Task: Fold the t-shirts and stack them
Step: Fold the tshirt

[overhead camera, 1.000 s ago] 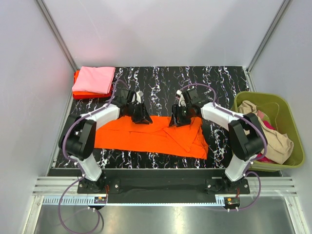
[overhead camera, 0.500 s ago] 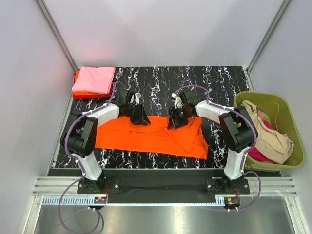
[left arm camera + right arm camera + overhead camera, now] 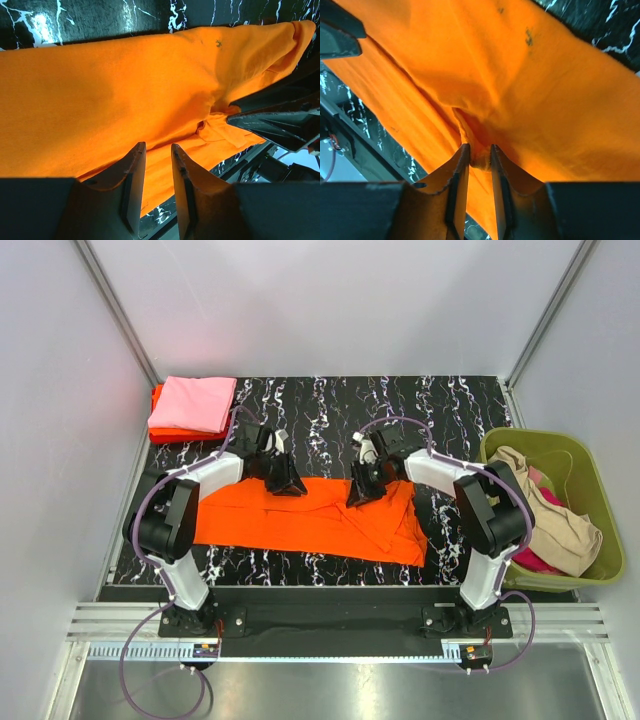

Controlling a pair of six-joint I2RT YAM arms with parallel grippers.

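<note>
Black marbled table [image 3: 450, 400] carries the bright orange t-shirt [image 3: 300, 525] spread flat across the near middle. The olive-green basket [image 3: 540, 437] off the right edge holds a beige t-shirt [image 3: 560, 525], and the folded pink t-shirt [image 3: 192, 403] sits on a red-orange t-shirt [image 3: 170, 435] in the far-left corner. Left gripper [image 3: 158, 146] is partly open and empty just above the orange shirt, and right gripper [image 3: 480, 147] clamps a bunched fold in the middle of the shirt further right.
</note>
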